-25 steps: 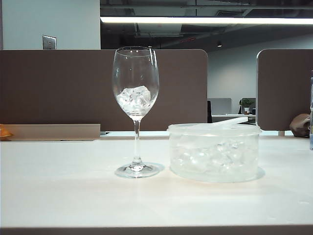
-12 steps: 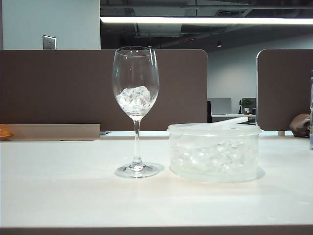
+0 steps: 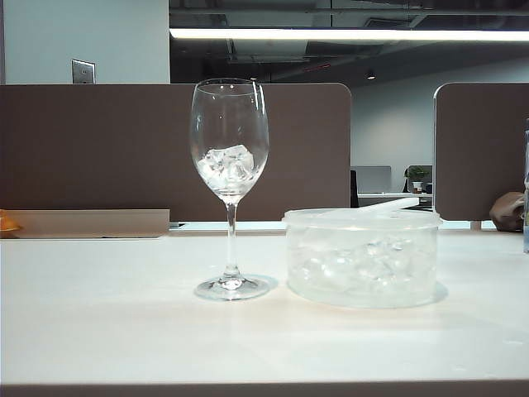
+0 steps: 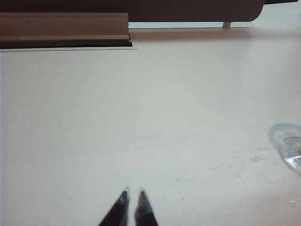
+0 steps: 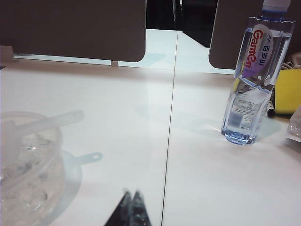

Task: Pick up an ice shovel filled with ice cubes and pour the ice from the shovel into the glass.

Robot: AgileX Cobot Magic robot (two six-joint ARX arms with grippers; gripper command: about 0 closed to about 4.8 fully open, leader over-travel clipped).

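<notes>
Two vessels are standing on the white table [image 3: 124,331] in the exterior view, near to far: the round translucent tub [image 3: 362,256] at about four o'clock from centre, and the glass [image 3: 230,186] just beside it at about nine o'clock from the tub, upright on its foot, not touching it. Ice cubes [image 3: 227,165] are sitting in the lower part of the glass bowl, and more ice [image 3: 364,266] is lying in the tub. The ice shovel [image 3: 388,204] is lying across the tub's rim, its handle pointing toward two o'clock. Behind the table, brown partition panels [image 3: 99,149] are standing, with a ceiling light strip [image 3: 347,34] glowing above.

Neither arm is showing in the exterior view. In the left wrist view the left gripper [image 4: 132,195] is hovering over bare table, its two dark fingertips [image 4: 123,197] nearly together with only a thin slit between them, holding nothing. The foot of the glass [image 4: 291,150] is showing at the edge, well apart from the gripper.

In the right wrist view the right gripper [image 5: 132,195] is hovering over the table with its fingertips [image 5: 139,197] pressed together, gripping nothing. The tub [image 5: 28,165] is sitting near it, the shovel's handle [image 5: 47,123] resting on the rim and casting a shadow on the table. Farther off, a clear water bottle [image 5: 254,80] with a red-lettered label is standing upright, with a yellow object [image 5: 288,92] beyond it.
</notes>
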